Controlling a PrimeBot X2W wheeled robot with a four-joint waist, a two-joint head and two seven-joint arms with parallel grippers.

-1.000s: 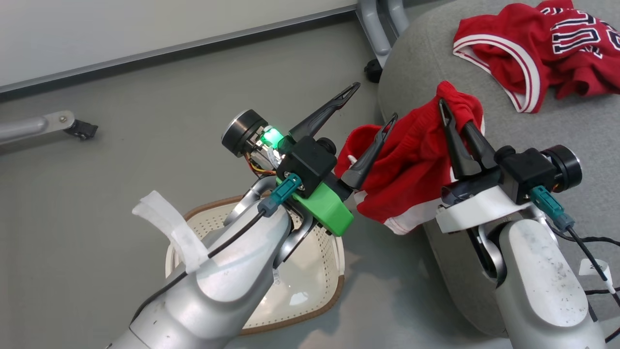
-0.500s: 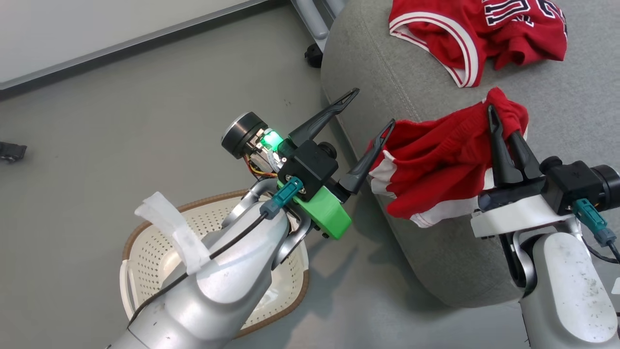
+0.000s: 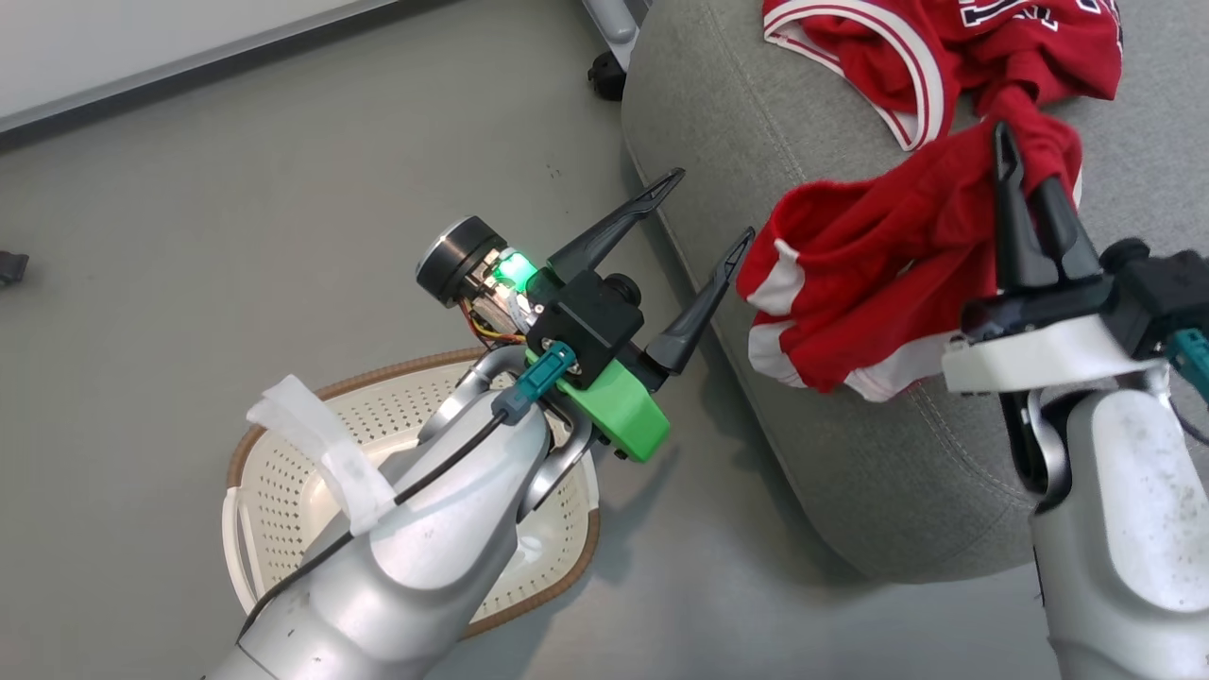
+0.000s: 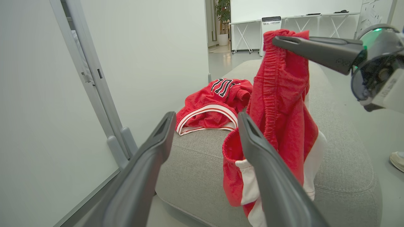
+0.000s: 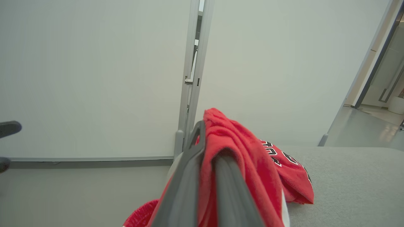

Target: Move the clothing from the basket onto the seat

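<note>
While right gripper point(image 3: 1020, 161) is clamping waistband of red shorts point(image 3: 878, 255), shorts are hanging over left edge of grey seat point(image 3: 756, 123). Left gripper point(image 3: 710, 205) is hovering just left of shorts, fingers spread, holding nothing. Red jersey point(image 3: 954, 47) is lying crumpled farther back on seat. Laundry basket point(image 3: 283, 463) is sitting on floor, near left.

Black block lettering point(image 4: 224, 87) outlined in white, there on the crumpled red jersey point(image 4: 208, 110) at the far end of the grey seat point(image 4: 202, 164). The folds swallow it: a few curved strokes, no word to read. Far back, a white unit point(image 4: 270, 26) carries a dark panel with small marks, too tiny to make out.
</note>
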